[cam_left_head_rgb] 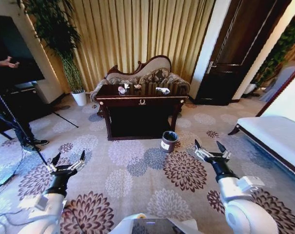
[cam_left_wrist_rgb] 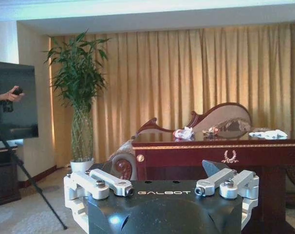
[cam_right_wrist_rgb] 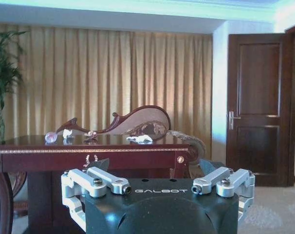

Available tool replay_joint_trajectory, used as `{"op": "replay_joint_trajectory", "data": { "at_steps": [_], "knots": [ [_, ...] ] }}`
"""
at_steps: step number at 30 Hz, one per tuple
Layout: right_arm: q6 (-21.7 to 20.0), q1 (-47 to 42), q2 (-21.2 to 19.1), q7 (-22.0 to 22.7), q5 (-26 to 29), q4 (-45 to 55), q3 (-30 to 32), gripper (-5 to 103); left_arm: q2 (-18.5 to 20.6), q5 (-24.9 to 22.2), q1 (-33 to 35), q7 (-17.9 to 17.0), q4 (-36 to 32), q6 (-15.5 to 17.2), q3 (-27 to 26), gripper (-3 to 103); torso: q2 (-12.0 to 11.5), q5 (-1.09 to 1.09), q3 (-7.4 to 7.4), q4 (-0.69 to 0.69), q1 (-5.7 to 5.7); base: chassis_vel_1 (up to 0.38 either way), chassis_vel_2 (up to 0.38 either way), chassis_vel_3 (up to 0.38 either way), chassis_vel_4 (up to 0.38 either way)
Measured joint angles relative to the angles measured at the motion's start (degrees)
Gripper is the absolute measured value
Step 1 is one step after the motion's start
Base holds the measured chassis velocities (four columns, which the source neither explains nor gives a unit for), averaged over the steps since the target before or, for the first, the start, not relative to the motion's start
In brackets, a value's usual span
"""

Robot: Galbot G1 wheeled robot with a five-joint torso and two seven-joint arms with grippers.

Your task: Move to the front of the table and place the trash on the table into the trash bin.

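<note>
While jaws gape, left gripper [cam_left_wrist_rgb: 162, 183] housing reads "GALBOT".

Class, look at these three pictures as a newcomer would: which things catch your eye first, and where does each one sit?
The dark table stands mid-room before a sofa and gold curtains, with white trash scattered on its top. A small bin sits on the floral carpet at the table's front right corner. Nearer, the left gripper and right gripper hang open over the carpet.
</note>
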Motion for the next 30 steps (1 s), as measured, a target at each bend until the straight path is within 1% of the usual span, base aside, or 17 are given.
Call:
{"op": "replay_joint_trajectory", "data": {
  "at_steps": [1, 4, 6, 9, 11, 12, 13, 14, 15, 16, 17, 19, 22, 25, 27, 28, 30],
  "knots": [
    [0.2, -0.2, -0.2, -1.1, -0.5, 0.0, 0.4, 100, -0.3, 0.1, 0.3, 0.9, 1.0, -1.8, 0.0, 100, 0.0, 0.0, 0.0, 0.0, 0.0, 0.0, 0.0, 0.0, 0.0],
    [0.2, -0.3, -0.3, -1.6, -0.8, 0.0, 0.5, 100, -0.6, 0.2, 0.6, 1.4, 1.9, -3.1, 0.1, 100, 0.0, 0.0, 0.0, 0.01, 0.0, 0.0, 0.0, 0.0, 0.0],
    [0.3, -0.4, -0.3, -2.3, -1.5, 0.1, 0.6, 100, -0.9, 0.2, 1.1, 2.0, 2.9, -4.8, 0.1, 100, 0.0, 0.0, 0.0, 0.01, 0.0, 0.0, 0.0, 0.0, 0.0],
    [0.3, -0.5, -0.2, -2.3, -1.7, 0.1, 0.4, 100, -0.9, -1.0, 1.5, 1.8, 2.6, -4.7, 0.1, 100, 0.0, -0.01, 0.0, 0.01, 0.0, 0.0, 0.0, 0.0, 0.0],
    [0.3, -0.6, 0.0, -2.3, -2.1, 0.1, 0.2, 100, -0.9, -2.2, 1.3, 0.2, 1.2, -2.4, 0.0, 100, 0.0, 0.0, 0.0, 0.01, 0.0, 0.0, 0.0, 0.0, 0.0],
    [0.3, -0.6, 0.1, -2.3, -2.5, 0.1, 0.1, 100, -0.9, -2.7, 1.0, -0.9, 0.2, -0.3, -0.1, 100, 0.0, -0.01, 0.0, 0.01, 0.0, 0.0, 0.0, 0.0, 0.0],
    [0.3, -0.6, 0.1, -2.3, -2.5, 0.1, 0.1, 100, -0.9, -2.7, 1.0, -0.9, 0.2, -0.3, -0.1, 100, 0.0, -0.01, 0.0, 0.01, 0.0, 0.0, 0.0, 0.0, 0.0],
    [0.3, -0.6, 0.2, -2.2, -2.9, 0.1, 0.0, 100, -0.8, -3.7, 0.2, -2.3, -0.8, 3.0, -0.3, 100, 0.0, 0.02, 0.0, 0.01, 0.0, 0.0, 0.0, 0.0, 0.0],
    [0.4, -0.5, 0.3, -2.2, -3.0, 0.1, -0.1, 100, -0.7, -4.5, -0.6, -3.0, -1.1, 5.4, -0.5, 100, 0.0, 0.0, 0.0, 0.01, 0.0, 0.0, 0.0, 0.0, 0.0],
    [0.4, -0.5, 0.4, -2.2, -3.0, 0.1, -0.2, 100, -0.5, -5.0, -1.6, -3.4, -1.3, 7.7, -0.8, 100, 0.0, 0.0, 0.0, 0.01, 0.0, 0.0, 0.0, 0.0, 0.0],
    [0.4, -0.5, 0.4, -2.2, -3.0, 0.1, -0.2, 100, -0.5, -5.0, -1.6, -3.4, -1.3, 7.7, -0.8, 100, 0.0, 0.0, 0.0, 0.01, 0.0, 0.0, 0.0, 0.0, 0.0],
    [0.7, -0.5, 0.5, -2.1, -3.0, -0.2, -0.2, 100, -0.1, -5.3, -3.7, -3.6, -1.3, 11.3, -1.5, 100, 0.0, -0.01, 0.0, 0.01, 0.0, 0.0, 0.0, 0.0, 0.0],
    [1.3, -0.6, 0.6, -2.1, -3.0, -1.2, 0.1, 100, 1.0, -6.2, -6.2, -3.6, -1.3, 15.0, -2.6, 100, 0.0, -0.01, 0.0, 0.01, 0.0, 0.0, 0.0, 0.0, 0.0],
    [1.8, -0.8, 0.9, -2.0, -2.9, -1.8, 0.3, 100, 2.0, -6.4, -8.6, -2.9, -1.3, 15.9, -3.4, 100, 0.0, 0.0, 0.0, 0.0, 0.0, 0.0, 0.0, 0.0, 0.0],
    [1.9, -0.8, 1.1, -2.0, -2.7, -2.2, 0.3, 100, 2.4, -6.7, -9.5, -0.5, -1.4, 14.4, -3.7, 100, 0.0, 0.0, 0.0, 0.0, 0.0, 0.0, 0.0, 0.0, 0.0],
    [1.9, -0.8, 1.1, -2.0, -2.7, -2.2, 0.3, 100, 2.4, -6.7, -9.5, -0.5, -1.4, 14.4, -3.7, 100, 0.0, 0.0, 0.0, 0.0, 0.0, 0.0, 0.0, 0.0, 0.0],
    [2.0, -0.6, 1.2, -2.0, -2.6, -2.3, 0.2, 100, 2.4, -6.6, -9.6, 1.5, -1.4, 13.6, -3.7, 100, 0.0, 0.0, 0.0, 0.01, 0.0, 0.0, 0.0, 0.0, 0.0]
  ]
}}
